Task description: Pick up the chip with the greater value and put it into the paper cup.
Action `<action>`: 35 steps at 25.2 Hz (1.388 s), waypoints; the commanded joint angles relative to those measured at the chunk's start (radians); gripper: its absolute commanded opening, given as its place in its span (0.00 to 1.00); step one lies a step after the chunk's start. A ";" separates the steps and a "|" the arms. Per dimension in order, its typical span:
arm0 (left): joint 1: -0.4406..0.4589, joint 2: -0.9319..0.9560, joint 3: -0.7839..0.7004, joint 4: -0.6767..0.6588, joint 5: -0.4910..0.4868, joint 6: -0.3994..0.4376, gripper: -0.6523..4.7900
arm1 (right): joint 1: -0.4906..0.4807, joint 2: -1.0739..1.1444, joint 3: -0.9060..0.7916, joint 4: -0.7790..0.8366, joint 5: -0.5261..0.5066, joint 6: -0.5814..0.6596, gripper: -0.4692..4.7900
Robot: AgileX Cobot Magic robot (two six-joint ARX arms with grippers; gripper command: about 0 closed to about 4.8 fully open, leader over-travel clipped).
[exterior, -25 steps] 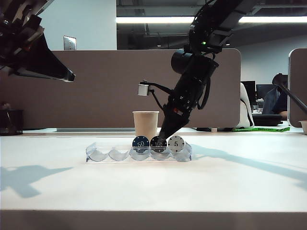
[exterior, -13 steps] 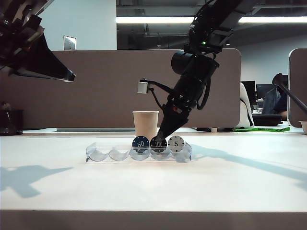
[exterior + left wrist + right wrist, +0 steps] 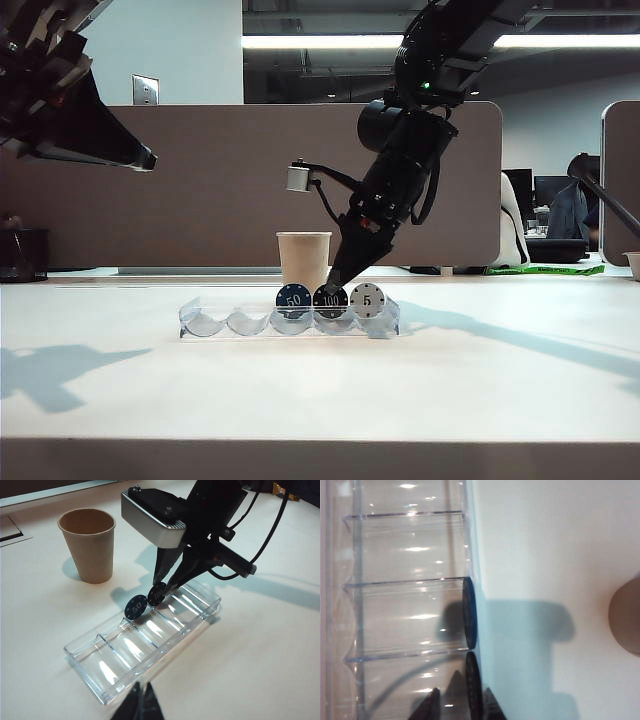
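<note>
Exterior view: three chips stand on edge in a clear tray (image 3: 205, 322) on the bench (image 3: 320, 390).
Chips: blue 50 chip (image 3: 293, 299), black 100 chip (image 3: 330, 300), white 5 chip (image 3: 367, 298); three in all.
Paper cup (image 3: 303, 259): one, at 12 o'clock of the blue chip, behind the tray.
Right gripper (image 3: 459, 700): jaws part open, straddling the 100 chip's edge; a firm grip cannot be told.
Left gripper (image 3: 140, 706): raised at 9 o'clock, well apart; jaws look closed, empty.
</note>
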 commanded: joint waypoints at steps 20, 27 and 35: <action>0.000 0.000 0.002 -0.015 0.009 0.003 0.11 | 0.002 -0.020 0.003 -0.023 -0.008 0.002 0.16; 0.000 0.000 0.002 -0.015 0.017 0.000 0.11 | 0.002 -0.020 0.003 -0.029 -0.008 0.002 0.09; 0.000 -0.001 0.002 -0.029 0.032 0.000 0.11 | 0.002 -0.019 0.003 -0.029 -0.008 0.002 0.09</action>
